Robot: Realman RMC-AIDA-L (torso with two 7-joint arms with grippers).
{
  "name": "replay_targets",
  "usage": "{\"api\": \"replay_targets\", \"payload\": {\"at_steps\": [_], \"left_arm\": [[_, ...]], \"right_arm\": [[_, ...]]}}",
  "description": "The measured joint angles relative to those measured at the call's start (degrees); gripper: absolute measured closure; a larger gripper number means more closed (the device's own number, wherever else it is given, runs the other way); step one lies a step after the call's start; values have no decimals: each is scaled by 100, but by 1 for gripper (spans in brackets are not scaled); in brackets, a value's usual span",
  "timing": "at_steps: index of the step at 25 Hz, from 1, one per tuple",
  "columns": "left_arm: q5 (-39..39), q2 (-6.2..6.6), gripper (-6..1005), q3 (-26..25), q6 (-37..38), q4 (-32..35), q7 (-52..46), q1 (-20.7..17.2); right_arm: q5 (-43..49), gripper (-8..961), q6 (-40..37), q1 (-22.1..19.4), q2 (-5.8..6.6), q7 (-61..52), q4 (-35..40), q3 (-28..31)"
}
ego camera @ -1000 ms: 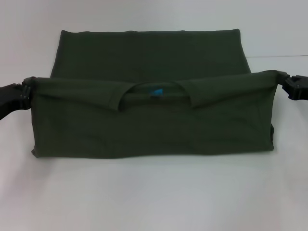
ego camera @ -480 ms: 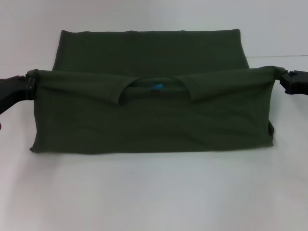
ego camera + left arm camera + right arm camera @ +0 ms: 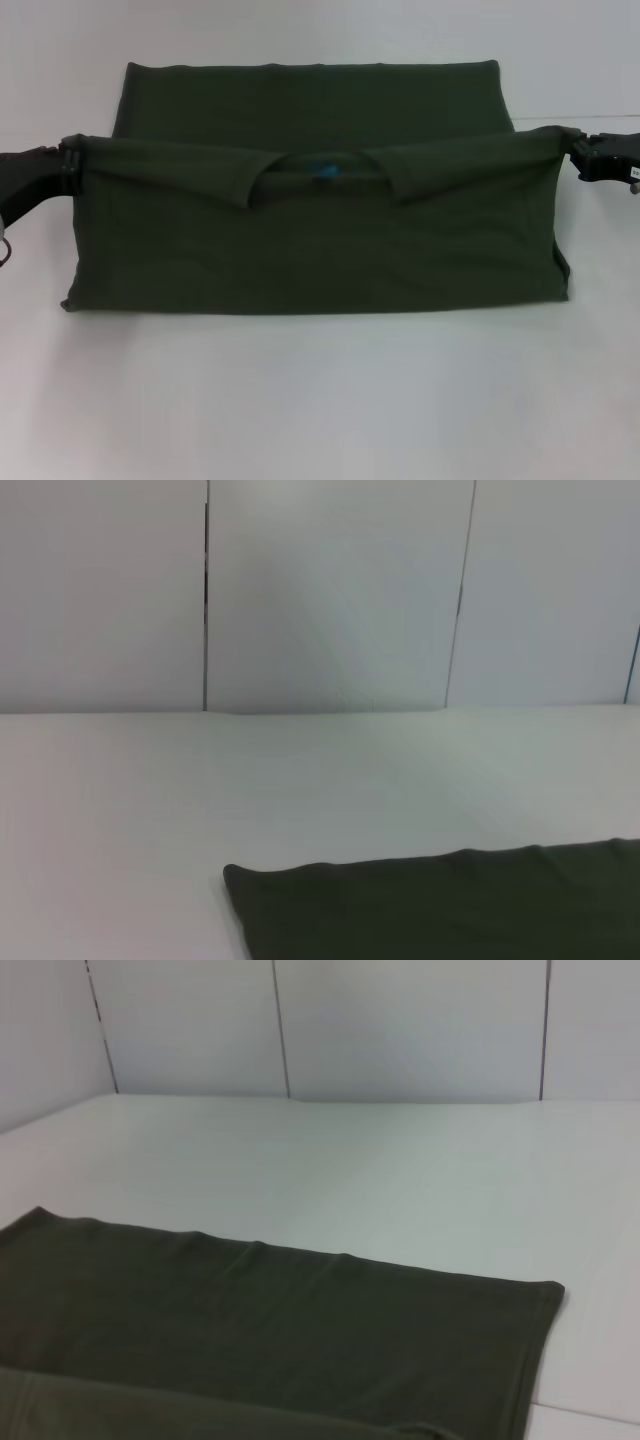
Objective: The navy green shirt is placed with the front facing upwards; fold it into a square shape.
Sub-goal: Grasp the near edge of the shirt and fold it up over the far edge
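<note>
The navy green shirt (image 3: 310, 190) lies on the white table (image 3: 320, 400) in the head view, half folded: its near part is lifted and stretched as a band between the two grippers. The left gripper (image 3: 62, 168) holds the left corner and the right gripper (image 3: 578, 158) holds the right corner, jaws clamped on the cloth. The neck opening with a small blue label (image 3: 324, 170) faces up. Both arms are cut off by the picture edges.

In the left wrist view only one corner of the shirt (image 3: 450, 905) shows on the table; the jaws are hidden.

In the right wrist view the flat far part of the shirt (image 3: 270, 1310) fills the lower area; the jaws are not seen.
</note>
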State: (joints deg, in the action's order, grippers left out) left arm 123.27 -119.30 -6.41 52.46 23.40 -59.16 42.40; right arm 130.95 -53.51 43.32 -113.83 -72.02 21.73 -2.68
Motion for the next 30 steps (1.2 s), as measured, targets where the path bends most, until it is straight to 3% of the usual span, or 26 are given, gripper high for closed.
{"api": "replay_targets", "payload": {"at_steps": [14, 30], "left_arm": [[-208, -21, 822, 0, -594, -290, 433, 226], [-301, -87, 810, -4, -823, -307, 598, 325]], "right_arm": [[0, 928, 538, 208, -2, 150, -134, -110], [-353, 928, 1121, 336, -50, 385, -381, -626]]}}
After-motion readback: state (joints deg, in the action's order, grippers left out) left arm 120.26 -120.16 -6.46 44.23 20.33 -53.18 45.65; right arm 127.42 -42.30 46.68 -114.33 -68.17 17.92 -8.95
